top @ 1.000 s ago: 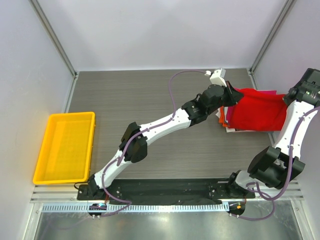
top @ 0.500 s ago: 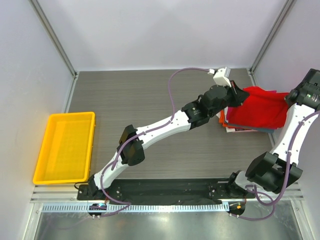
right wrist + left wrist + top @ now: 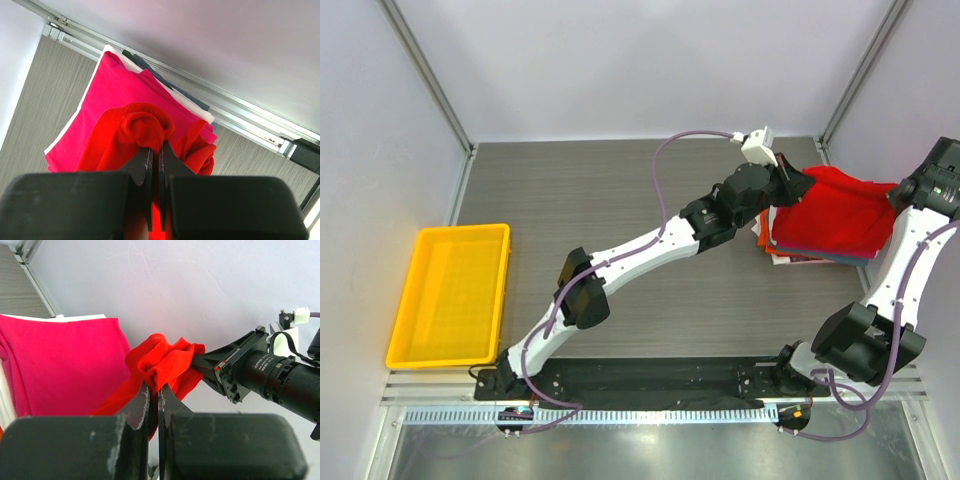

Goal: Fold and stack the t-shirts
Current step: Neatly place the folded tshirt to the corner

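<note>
The bright red t-shirt (image 3: pixel 830 212) hangs between both grippers over the stack of folded shirts (image 3: pixel 790 254) at the table's right rear. My left gripper (image 3: pixel 798 186) is shut on its left edge, with bunched red cloth (image 3: pixel 162 362) pinched between the jaws. My right gripper (image 3: pixel 898 192) is shut on its right edge, red cloth (image 3: pixel 142 127) bunched at its tips. Under it lies the magenta-pink shirt (image 3: pixel 55 360), also in the right wrist view (image 3: pixel 117 87), with white (image 3: pixel 187 102) and grey-blue (image 3: pixel 150 67) layers beneath. An orange edge (image 3: pixel 761 237) shows at the stack's left.
A yellow plastic tray (image 3: pixel 452 294) sits at the table's left edge. The back wall and its metal rail (image 3: pixel 235 112) run close behind the stack. The right wall stands just beside the right arm (image 3: pixel 905 260).
The left gripper has carried its edge of the red shirt higher over the stack. The left gripper moved right and toward the back wall; the shirt now covers the stack more.
</note>
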